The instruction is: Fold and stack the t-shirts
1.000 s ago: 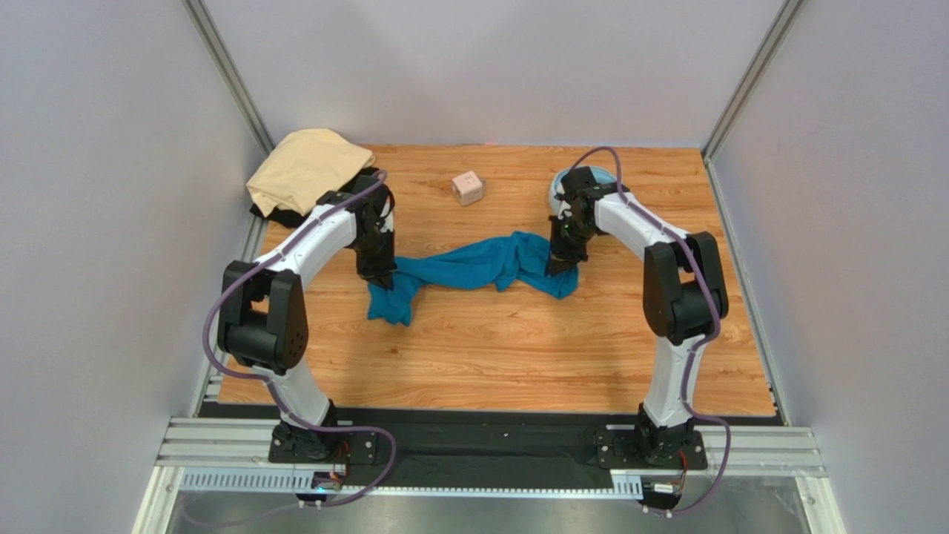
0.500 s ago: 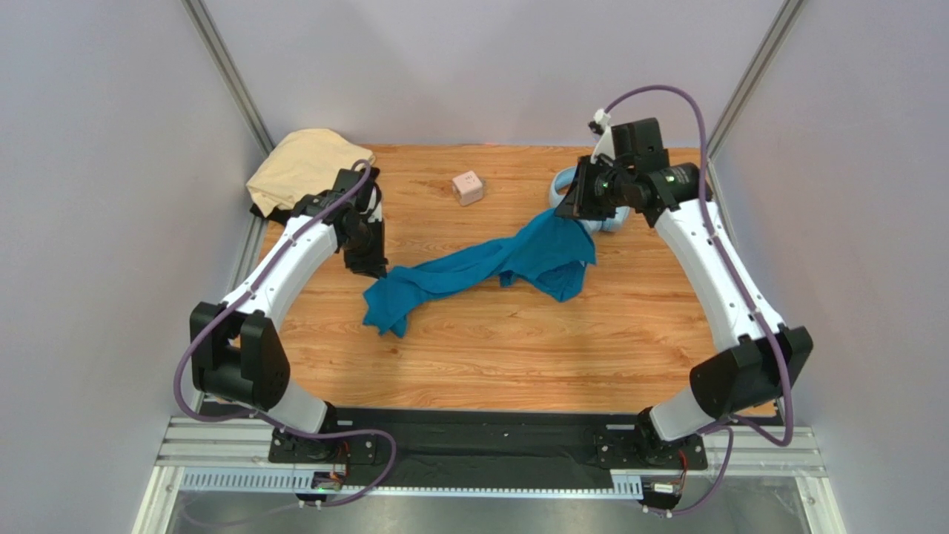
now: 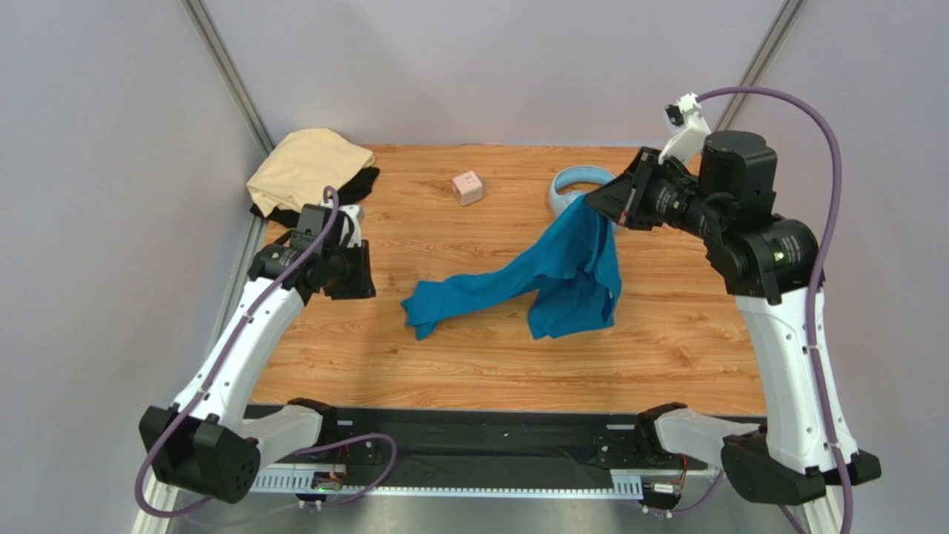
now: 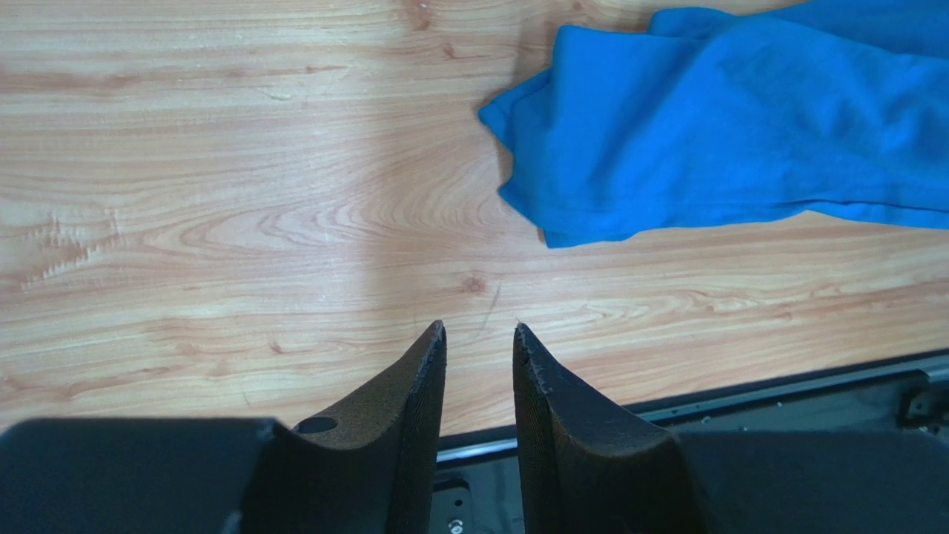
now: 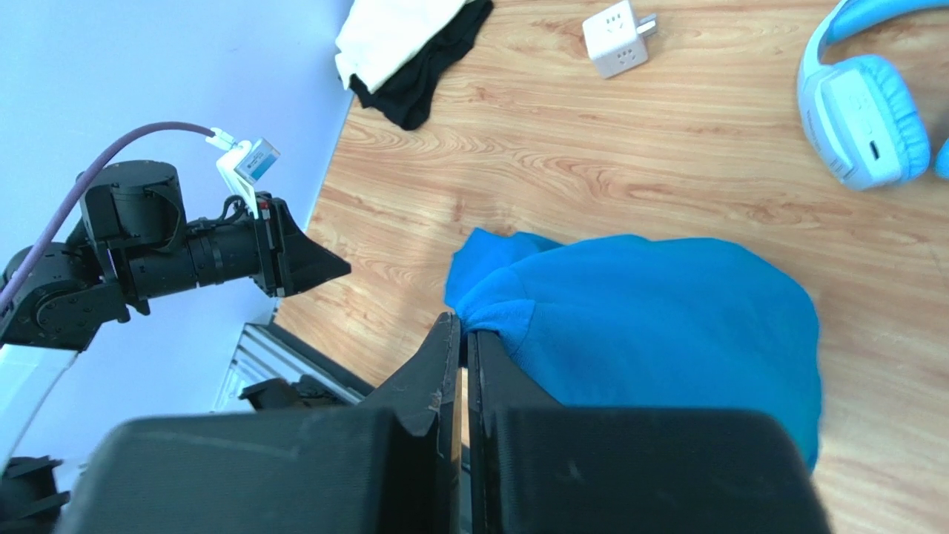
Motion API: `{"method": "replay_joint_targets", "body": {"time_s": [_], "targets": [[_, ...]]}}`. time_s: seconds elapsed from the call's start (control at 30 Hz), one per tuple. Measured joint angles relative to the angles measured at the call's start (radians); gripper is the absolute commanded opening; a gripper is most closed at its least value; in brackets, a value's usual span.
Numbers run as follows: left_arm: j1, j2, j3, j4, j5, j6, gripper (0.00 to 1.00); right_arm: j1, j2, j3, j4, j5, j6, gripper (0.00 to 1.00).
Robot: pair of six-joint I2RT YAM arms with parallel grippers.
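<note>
The teal-blue t-shirt [image 3: 563,273] hangs by one bunched edge from my right gripper [image 3: 605,205], raised above the table's back right. Its lower part trails left onto the wood, ending in a crumpled tip [image 3: 426,312]. In the right wrist view the right gripper [image 5: 466,326] is shut on a fold of that shirt [image 5: 657,323]. My left gripper [image 3: 359,274] hovers left of the tip, apart from it. Its jaws [image 4: 479,334] are open with only bare wood between them, the teal shirt [image 4: 724,134] lying ahead to the right. The tan t-shirt [image 3: 303,161] lies over the black one [image 3: 359,183] at the back left corner.
A small pink cube [image 3: 469,187] sits at the back centre, and light-blue headphones [image 3: 570,181] lie behind the hanging shirt. Grey walls close off the left, right and back. The black base rail [image 3: 490,439] runs along the near edge.
My right arm has lifted the teal shirt's right end up and to the right. The left gripper has opened, let go of the shirt's left end and drawn back left; the tip slid right.
</note>
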Motion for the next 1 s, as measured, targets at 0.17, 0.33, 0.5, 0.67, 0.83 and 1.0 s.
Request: {"method": "replay_joint_targets", "body": {"time_s": [0.17,0.33,0.5,0.67,0.83,1.0], "targets": [[0.0,-0.052,-0.032,0.005,0.036,0.004,0.36,0.003,-0.04,-0.093,0.0,-0.024,0.043,0.0],[-0.001,-0.059,-0.112,0.017,0.105,0.001,0.37,0.006,0.027,-0.17,-0.001,-0.026,0.055,0.0],[-0.013,-0.056,-0.206,0.048,0.147,-0.028,0.38,0.006,0.076,-0.219,-0.004,-0.026,0.055,0.0],[-0.018,0.042,-0.193,0.084,0.182,-0.068,0.38,0.006,0.08,-0.228,-0.007,-0.025,0.049,0.0],[-0.039,0.221,-0.103,0.121,0.197,-0.089,0.38,0.006,0.082,-0.228,-0.008,-0.017,0.029,0.0],[-0.06,0.389,-0.041,0.177,0.227,-0.111,0.38,0.0,0.091,-0.228,-0.022,0.002,0.002,0.0]]}}
